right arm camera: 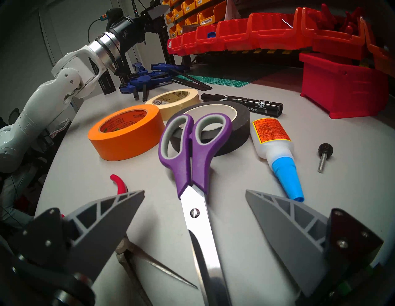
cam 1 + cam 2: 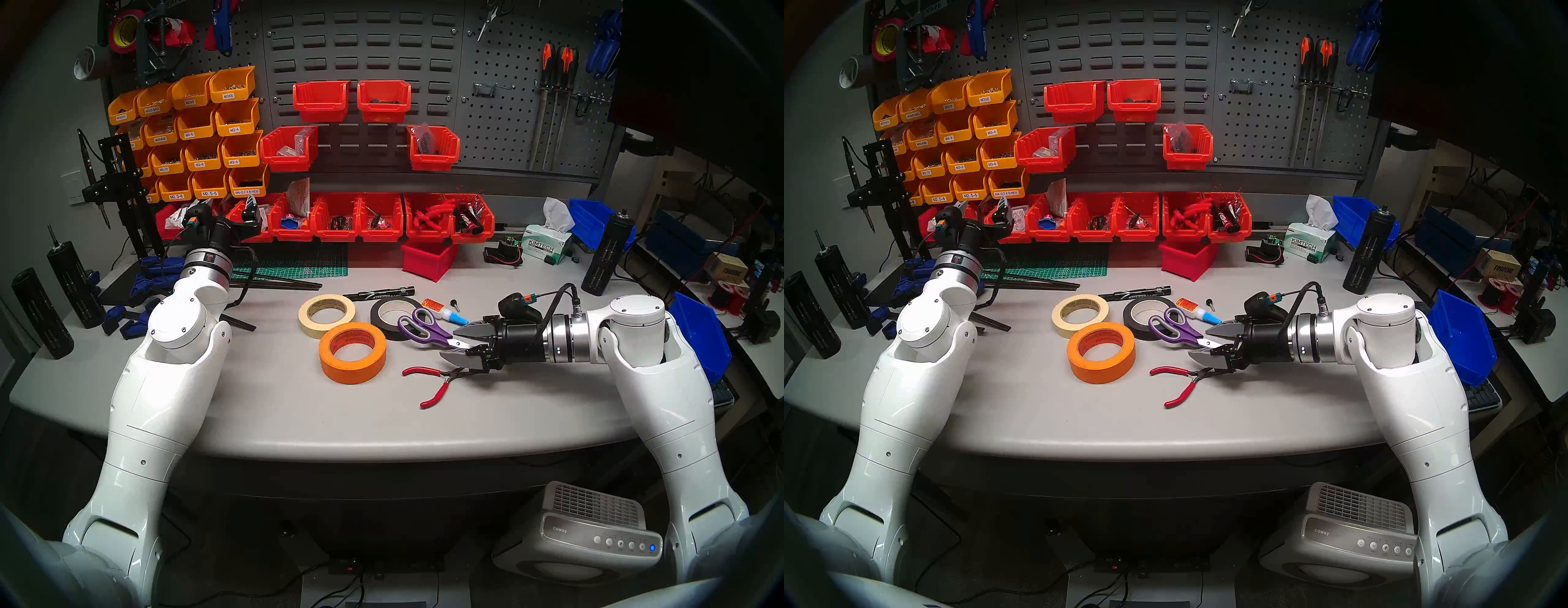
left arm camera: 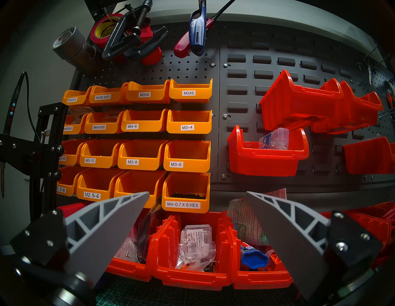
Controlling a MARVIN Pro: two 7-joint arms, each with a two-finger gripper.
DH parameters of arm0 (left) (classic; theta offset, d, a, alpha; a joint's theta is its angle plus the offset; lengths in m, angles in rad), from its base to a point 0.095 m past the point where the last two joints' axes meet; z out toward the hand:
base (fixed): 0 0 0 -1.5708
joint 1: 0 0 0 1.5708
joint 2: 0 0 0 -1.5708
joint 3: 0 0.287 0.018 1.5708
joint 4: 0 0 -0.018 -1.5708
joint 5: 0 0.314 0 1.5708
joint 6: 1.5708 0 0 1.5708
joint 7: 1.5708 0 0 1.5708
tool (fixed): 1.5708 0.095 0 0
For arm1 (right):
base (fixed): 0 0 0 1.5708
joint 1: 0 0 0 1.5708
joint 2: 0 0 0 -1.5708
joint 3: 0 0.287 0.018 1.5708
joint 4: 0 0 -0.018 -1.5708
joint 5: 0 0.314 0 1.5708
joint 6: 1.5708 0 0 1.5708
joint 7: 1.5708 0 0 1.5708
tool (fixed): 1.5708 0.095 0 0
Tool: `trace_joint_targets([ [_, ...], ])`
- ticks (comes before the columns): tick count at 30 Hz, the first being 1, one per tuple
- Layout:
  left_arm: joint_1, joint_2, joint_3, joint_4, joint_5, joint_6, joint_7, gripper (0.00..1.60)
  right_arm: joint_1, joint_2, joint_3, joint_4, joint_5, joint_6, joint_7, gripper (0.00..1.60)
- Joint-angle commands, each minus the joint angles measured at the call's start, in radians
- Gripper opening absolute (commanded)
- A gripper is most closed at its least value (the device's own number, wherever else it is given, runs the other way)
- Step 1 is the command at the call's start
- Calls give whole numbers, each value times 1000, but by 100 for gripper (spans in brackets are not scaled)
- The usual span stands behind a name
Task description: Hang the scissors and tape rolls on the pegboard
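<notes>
Workbench, grey top [image 2: 254,407], backed by a wall of orange and red bins, with the dark perforated pegboard [image 2: 505,119] at upper right.

Item: scissors [image 1: 192,162], purple handles, lying flat; the loops rest on the black tape roll [image 1: 239,128], the blades run back between my right gripper's fingers.

Item: orange tape roll [image 2: 352,351] and cream tape roll [image 2: 326,314], flat on the bench, just beside the black one. Nothing of the task is hung yet.

Item: red-handled pliers [image 2: 428,382], under and beside the right gripper [image 2: 456,342]; glue bottle [image 1: 275,153] near the other finger.

Risks, as I judge them: closing on the slick blades could let the scissors pivot or slide out; a low finger could snag the pliers; lifting may drag the black roll along.

Jaws: right gripper wide apart, straddling the blades, gripping nothing. Left gripper [image 3: 197,196] also wide, empty, raised toward the bins, well apart from the work.
</notes>
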State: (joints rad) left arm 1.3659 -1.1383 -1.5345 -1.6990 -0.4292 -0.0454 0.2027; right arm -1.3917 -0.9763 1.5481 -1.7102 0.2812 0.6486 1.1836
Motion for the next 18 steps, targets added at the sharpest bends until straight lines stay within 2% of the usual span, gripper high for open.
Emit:
trace_joint_targets([
  [1, -32, 2, -8, -28, 0, -12, -1, 160, 26, 14, 1, -20, 20, -5, 40, 160],
  [18, -32, 2, -8, -28, 0, -12, -1, 160, 21, -11, 11, -26, 45, -12, 15, 160],
])
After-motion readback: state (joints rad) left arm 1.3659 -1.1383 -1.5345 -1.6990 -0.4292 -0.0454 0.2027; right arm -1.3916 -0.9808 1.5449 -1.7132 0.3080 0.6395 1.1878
